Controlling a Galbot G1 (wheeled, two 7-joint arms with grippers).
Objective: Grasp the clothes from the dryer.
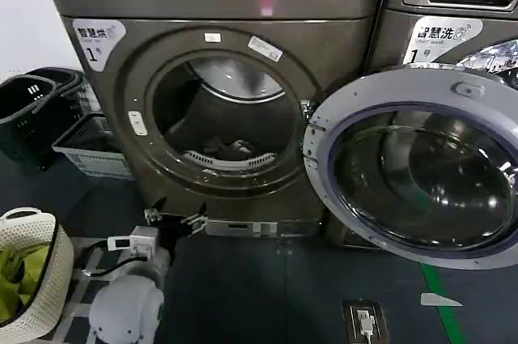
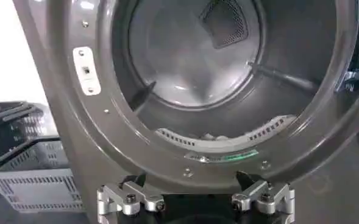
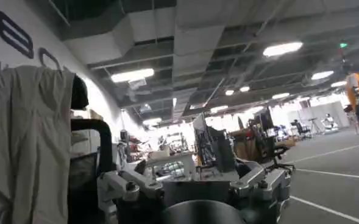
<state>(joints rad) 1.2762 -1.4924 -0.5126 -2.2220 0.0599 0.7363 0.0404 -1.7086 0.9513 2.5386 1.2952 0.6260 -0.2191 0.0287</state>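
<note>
The left gripper (image 1: 172, 219) hovers low in front of the dryer (image 1: 105, 109), just below the rim of the open porthole, fingers (image 2: 123, 198) spread wide with nothing between them. The door (image 1: 421, 166) hangs swung out to the right, so the mouth is free. And there are the clothes (image 1: 231, 150): a small pale bundle lying on the drum floor, just behind the perforated lint grille (image 1: 229, 163) at the front lip. In the left wrist view only a sliver of the fabric (image 2: 211, 138) peeks over that grille.

The step in hand looks like the approach, and the reach is not yet made. To do it well, the gripper probably needs to rise over the lip first, then go in and dip down behind the grille, keeping the fingers spread until they straddle the cloth. Coming in too flat risks knocking the rim or the grille. The bundle is soft and low, so a deep, centred pinch should hold better than a nip at one edge.

The right gripper (image 3: 197, 192) is parked away from the machine, pointing out across the room, its fingers spread on nothing.
</note>
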